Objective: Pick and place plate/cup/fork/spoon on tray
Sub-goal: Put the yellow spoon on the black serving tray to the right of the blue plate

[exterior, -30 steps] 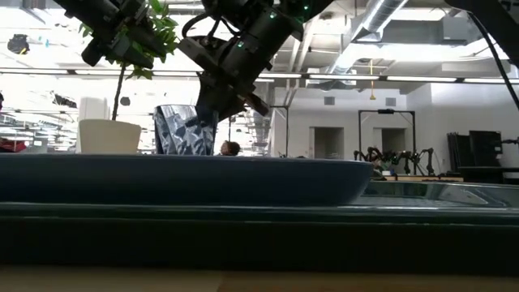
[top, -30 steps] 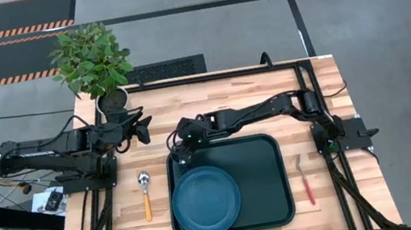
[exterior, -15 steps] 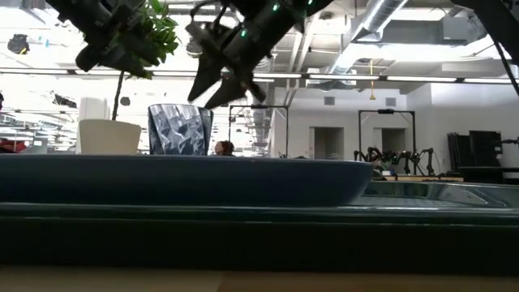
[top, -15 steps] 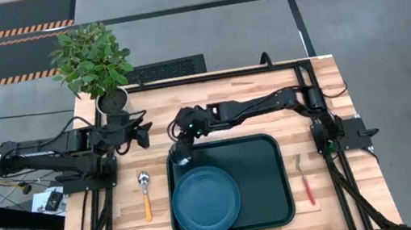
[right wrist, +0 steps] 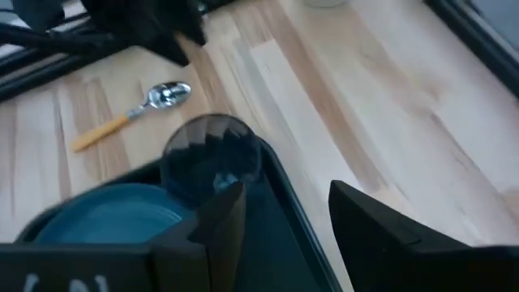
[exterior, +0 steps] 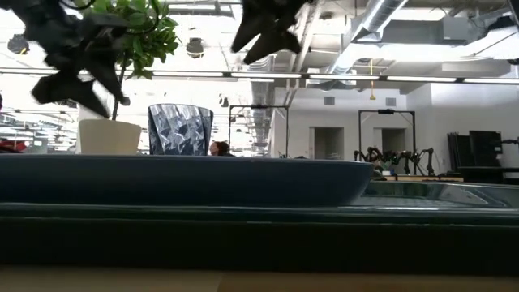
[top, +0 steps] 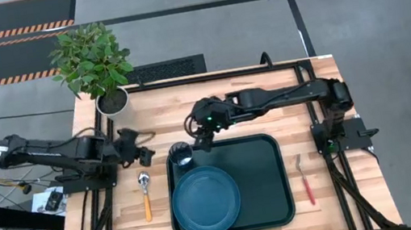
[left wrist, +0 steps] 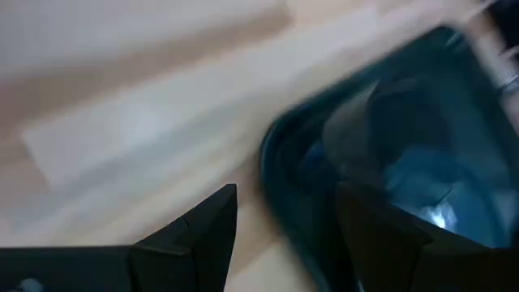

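Observation:
The dark grey cup (top: pixel 181 153) stands upright on its base in the far left corner of the green tray (top: pixel 272 203); it also shows in the right wrist view (right wrist: pixel 212 154) and the low view (exterior: pixel 180 130). The blue plate (top: pixel 206 200) lies flat in the tray's near left part. The orange-handled spoon (top: pixel 145 196) lies on the table left of the tray, and the red-handled fork (top: pixel 305 180) lies right of it. My right gripper (top: pixel 199 136) (right wrist: pixel 284 211) is open and empty, above and just right of the cup. My left gripper (top: pixel 143 151) (left wrist: pixel 288 219) is open and empty, just beyond the spoon's bowl.
A potted plant (top: pixel 96 66) in a white pot stands at the table's far left corner. Bare wood (top: pixel 227 95) lies between the tray and the far edge. The tray's right half (top: pixel 260 176) holds nothing.
My right gripper has opened and let go of the cup, then risen and drawn back toward the table's right. The cup stays upright in the tray's far left corner. My left gripper has come down and toward the near edge, closer to the spoon.

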